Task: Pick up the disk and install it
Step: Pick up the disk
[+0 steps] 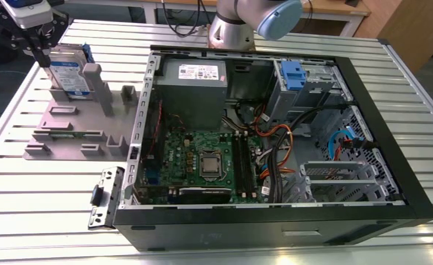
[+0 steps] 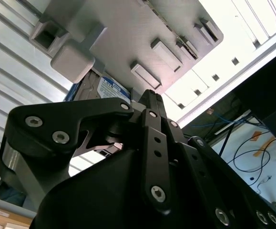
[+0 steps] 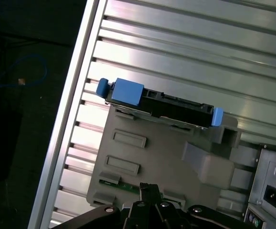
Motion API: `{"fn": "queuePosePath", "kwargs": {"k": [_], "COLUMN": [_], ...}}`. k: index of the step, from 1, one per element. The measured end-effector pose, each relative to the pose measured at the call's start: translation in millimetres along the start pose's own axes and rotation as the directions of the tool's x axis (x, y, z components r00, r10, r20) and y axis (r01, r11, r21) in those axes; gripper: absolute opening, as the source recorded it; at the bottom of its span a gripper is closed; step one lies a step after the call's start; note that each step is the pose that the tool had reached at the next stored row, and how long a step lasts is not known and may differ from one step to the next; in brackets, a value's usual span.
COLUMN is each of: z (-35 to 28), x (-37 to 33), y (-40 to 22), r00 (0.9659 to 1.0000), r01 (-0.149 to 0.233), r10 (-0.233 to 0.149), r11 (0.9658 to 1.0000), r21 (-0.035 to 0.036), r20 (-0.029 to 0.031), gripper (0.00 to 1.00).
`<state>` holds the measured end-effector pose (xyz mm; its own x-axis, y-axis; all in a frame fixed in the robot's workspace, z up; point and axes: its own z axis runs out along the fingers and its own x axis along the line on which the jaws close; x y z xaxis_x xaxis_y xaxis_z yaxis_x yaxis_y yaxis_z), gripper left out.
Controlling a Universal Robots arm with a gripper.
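Exterior view, nearest edge first: the black computer case (image 1: 275, 226) lies open on its side on the slatted metal table (image 1: 39, 221), and there's plenty inside it. The green motherboard (image 1: 201, 160) sits close to the camera. A tangle of orange, black and blue cables (image 1: 275, 149) runs beside it. Further in is the grey power-supply box (image 1: 194, 88) with its white sticker (image 1: 198, 72), the print too small to make out. In the far corner stands the metal drive cage (image 1: 312, 83), topped by a small blue latch (image 1: 293, 74).

Outside the case, towards the exterior view's left, a loose metal bracket (image 1: 104, 196) rests on the slats. Beyond it lies the grey holder (image 1: 69, 130), a moulded tray of slots and posts. The disk (image 1: 68, 74) stands on edge in the holder's far slot, blue bracket around it, its white-and-blue label facing the camera and not legible.

The gripper (image 1: 42, 48) hangs a little clear of the disk, in front of its label side. It is shut on nothing, not clenched on the disk. Behind the case rises the arm (image 1: 235, 25).

The first wrist view shows the disk (image 3: 171, 107) edge-on, blue tabs at both ends, seated at the rim of the holder (image 3: 152, 157). In the second wrist view the gripper (image 2: 142, 157) looms close, with the disk (image 2: 110, 89) peeking out just past it against the holder (image 2: 128, 33)
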<state>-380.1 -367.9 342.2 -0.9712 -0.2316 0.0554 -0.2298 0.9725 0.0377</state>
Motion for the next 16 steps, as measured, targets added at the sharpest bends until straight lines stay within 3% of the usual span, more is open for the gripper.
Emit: {"fn": "queuePosePath", "kwargs": {"k": [16], "z": [0.0], "x": [0.0], "y": [0.0], "r00": [0.9998], "r01": [0.02], "r10": [-0.02], "r11": [0.9998], "r21": [0.0011], "r20": [-0.0008], "gripper": [0.1]}}
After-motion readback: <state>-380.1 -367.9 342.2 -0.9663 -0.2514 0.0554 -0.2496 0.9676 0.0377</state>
